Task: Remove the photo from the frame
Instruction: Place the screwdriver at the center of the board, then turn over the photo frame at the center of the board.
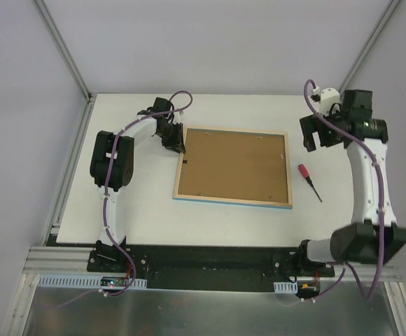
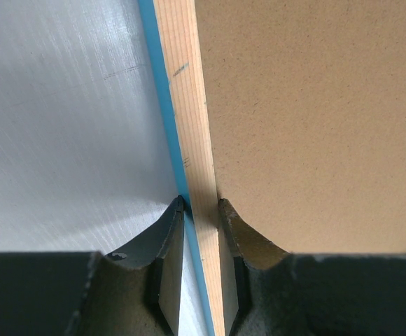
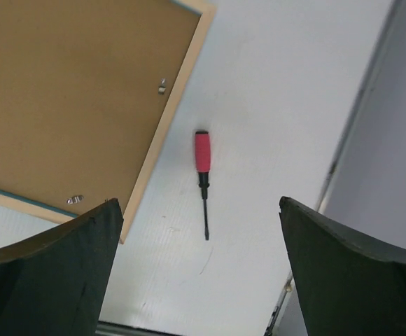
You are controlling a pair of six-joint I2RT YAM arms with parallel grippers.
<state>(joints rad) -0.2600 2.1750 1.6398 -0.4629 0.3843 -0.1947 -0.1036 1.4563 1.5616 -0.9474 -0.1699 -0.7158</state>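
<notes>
The frame lies face down in the middle of the table, its brown back panel up, rimmed in pale wood with a turquoise edge along the near side. The photo is hidden under that panel. My left gripper is shut on the frame's left rim near the far corner. In the left wrist view its fingers straddle the wooden rim. My right gripper hangs open above the table to the right of the frame. Between its wide-apart fingers there is a red-handled screwdriver on the tabletop below.
A red-handled screwdriver lies on the white table just right of the frame, also under my right gripper. Small metal tabs sit along the frame's back edge. Grey walls enclose the table at the back and sides.
</notes>
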